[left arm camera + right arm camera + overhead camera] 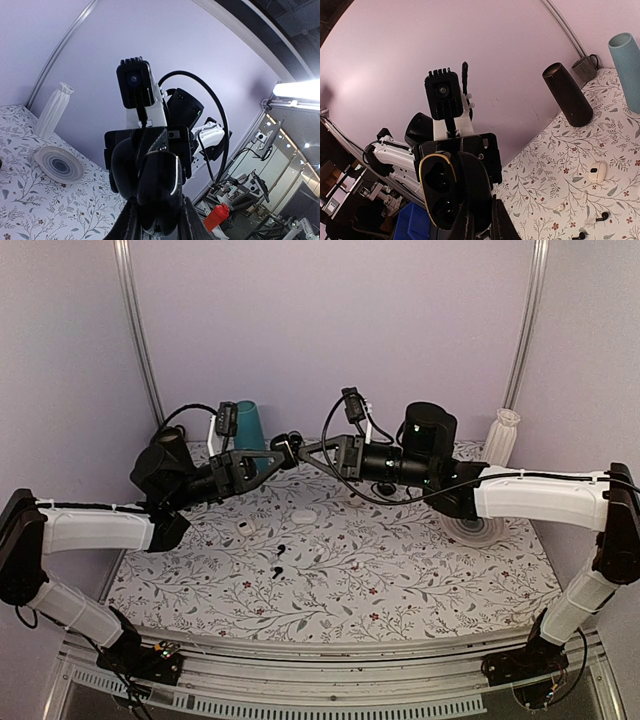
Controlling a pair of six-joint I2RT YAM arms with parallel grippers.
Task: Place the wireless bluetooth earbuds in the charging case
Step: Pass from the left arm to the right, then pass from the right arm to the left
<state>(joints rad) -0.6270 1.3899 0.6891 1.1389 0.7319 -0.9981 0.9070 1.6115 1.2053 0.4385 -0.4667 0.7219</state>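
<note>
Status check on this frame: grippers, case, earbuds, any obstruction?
Left gripper shut on charging case, held midair, lid open. Right gripper shut on its lid. Both earbuds loose on table, none inserted. Nothing blocking the case.

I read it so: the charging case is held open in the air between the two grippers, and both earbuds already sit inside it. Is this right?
One thing is wrong: the charging case is held open in the air between the left gripper and the right gripper, but the right wrist view shows both wells empty; the earbuds lie on the table.
</note>
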